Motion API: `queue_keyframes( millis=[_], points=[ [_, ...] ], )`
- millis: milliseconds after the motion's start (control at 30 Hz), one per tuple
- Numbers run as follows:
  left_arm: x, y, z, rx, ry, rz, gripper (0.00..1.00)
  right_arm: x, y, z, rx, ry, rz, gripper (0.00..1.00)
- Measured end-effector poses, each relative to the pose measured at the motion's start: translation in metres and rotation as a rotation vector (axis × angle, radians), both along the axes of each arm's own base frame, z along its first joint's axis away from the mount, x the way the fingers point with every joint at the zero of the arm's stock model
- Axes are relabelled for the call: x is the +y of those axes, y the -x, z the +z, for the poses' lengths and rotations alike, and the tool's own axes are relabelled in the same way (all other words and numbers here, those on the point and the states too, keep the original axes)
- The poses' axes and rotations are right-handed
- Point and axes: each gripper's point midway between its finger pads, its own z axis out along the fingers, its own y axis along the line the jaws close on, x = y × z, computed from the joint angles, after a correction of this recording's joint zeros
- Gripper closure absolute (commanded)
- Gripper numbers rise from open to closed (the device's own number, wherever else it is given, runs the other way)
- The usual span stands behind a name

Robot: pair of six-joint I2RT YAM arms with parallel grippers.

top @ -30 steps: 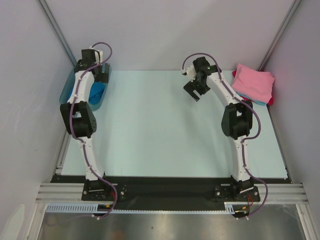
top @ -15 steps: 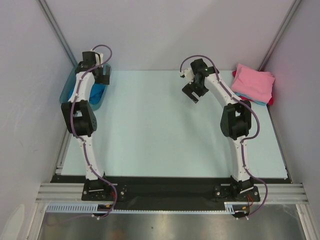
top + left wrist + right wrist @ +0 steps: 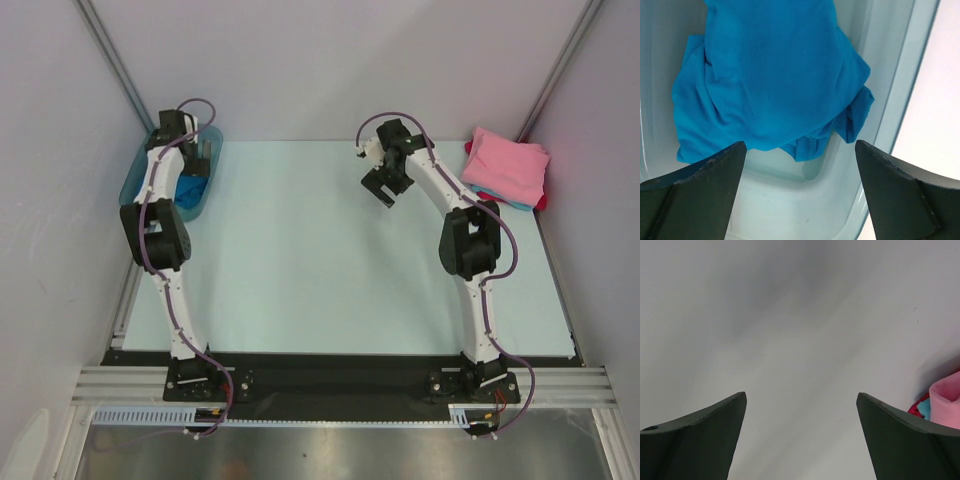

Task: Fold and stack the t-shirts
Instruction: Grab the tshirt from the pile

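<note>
Top external, left fingers point(image 3: 695, 195) shifted further over tub point(image 3: 130, 185), above blue t-shirt point(image 3: 770, 75)

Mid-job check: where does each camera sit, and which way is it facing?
Top external: above and behind the bases, looking down on the table, left arm and right arm, the tub far left, the pink t-shirt stack far right.
Left wrist: on the left gripper, looking down into the tub at the bright blue t-shirt; its open jaws show.
Right wrist: on the right gripper, facing a blank pale surface; open jaws, stack at right edge.
Shared: top and left wrist, the blue shirt; top and right wrist, the stack.
</note>
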Motion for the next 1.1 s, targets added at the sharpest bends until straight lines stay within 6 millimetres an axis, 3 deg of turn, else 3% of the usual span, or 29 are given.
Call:
queue_keyframes(
  millis=[400, 467, 600, 767, 867, 933, 1033, 1067, 1100],
  points=[
    [0.007, 0.004, -0.018, 0.044, -0.010, 0.002, 0.06, 0.000, 0.001, -0.003, 0.003, 0.001, 0.000, 0.00],
    [0.008, 0.004, -0.022, 0.053, -0.013, 0.000, 0.09, 0.000, 0.000, -0.003, 0.001, 0.000, 0.000, 0.00],
    [0.011, 0.005, -0.030, 0.074, -0.031, -0.002, 0.24, 0.001, -0.001, -0.003, -0.002, -0.001, 0.000, 0.00],
    [0.017, 0.007, -0.042, 0.103, -0.053, 0.000, 0.27, 0.001, 0.000, -0.003, -0.001, -0.001, 0.000, 0.00],
    [0.022, 0.007, -0.049, 0.115, -0.069, 0.001, 0.35, 0.001, 0.000, -0.004, 0.001, -0.001, 0.000, 0.00],
    [0.025, 0.006, -0.052, 0.118, -0.077, 0.000, 0.41, 0.000, 0.000, -0.005, 0.003, 0.000, 0.000, 0.00],
    [0.027, 0.005, -0.053, 0.115, -0.089, -0.004, 0.73, 0.000, 0.002, -0.006, 0.008, 0.002, 0.000, 0.00],
    [0.028, 0.004, -0.053, 0.113, -0.091, -0.006, 0.99, 0.000, 0.002, -0.007, 0.010, 0.003, 0.000, 0.00],
    [0.028, 0.003, -0.052, 0.108, -0.093, -0.005, 1.00, 0.000, 0.002, -0.007, 0.011, 0.003, 0.000, 0.00]
  ],
)
